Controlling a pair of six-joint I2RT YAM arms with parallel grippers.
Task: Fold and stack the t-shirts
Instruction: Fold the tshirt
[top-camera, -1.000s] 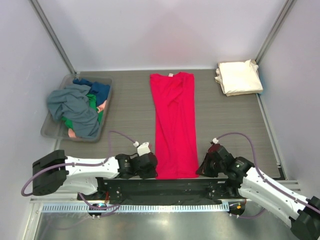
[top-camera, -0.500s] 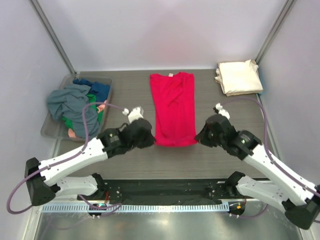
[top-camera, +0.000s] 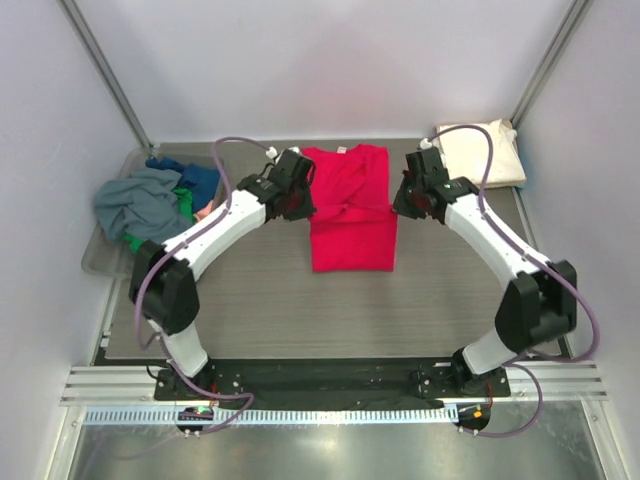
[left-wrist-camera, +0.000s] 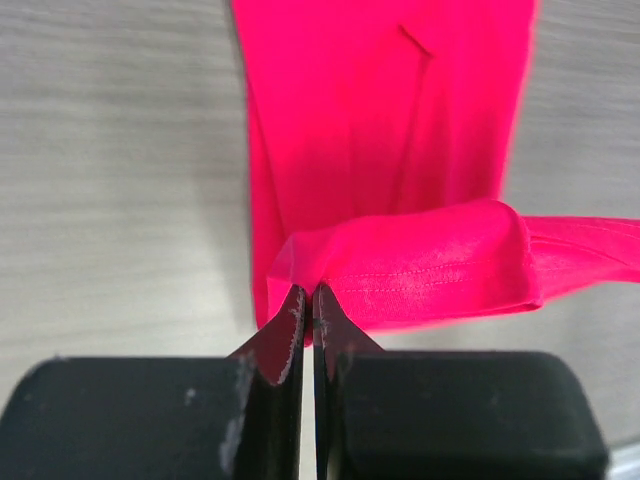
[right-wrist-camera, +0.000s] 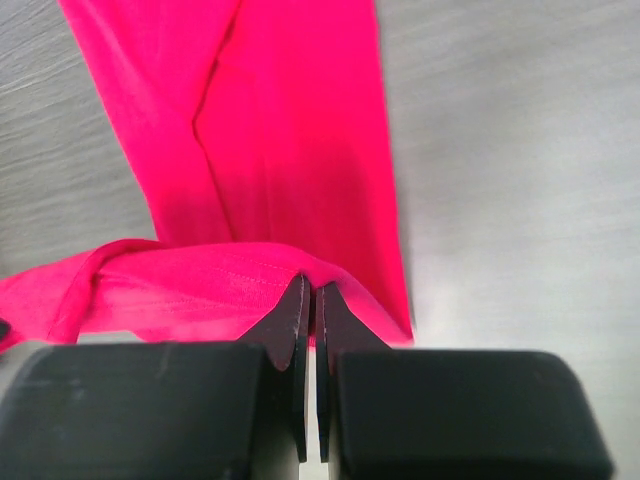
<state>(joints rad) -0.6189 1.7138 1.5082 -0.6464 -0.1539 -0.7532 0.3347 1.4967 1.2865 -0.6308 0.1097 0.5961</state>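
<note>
Clad in smooth white shells along the left arm (top-camera: 208, 233) and the right arm (top-camera: 492, 238), with bulky black housings at elbows and wrists. Strung with a thin purple cable (top-camera: 240, 139) looping off each forearm and ending in a small white plug. Tipped with the left gripper (left-wrist-camera: 308, 293) and the right gripper (right-wrist-camera: 310, 288): matt black blocks narrowing to wedge-shaped fingers (left-wrist-camera: 288, 335). Scuffed pale along the inner finger edges, possibly worn paint or dust. Mounted on a long black base plate (top-camera: 330, 372).
</note>
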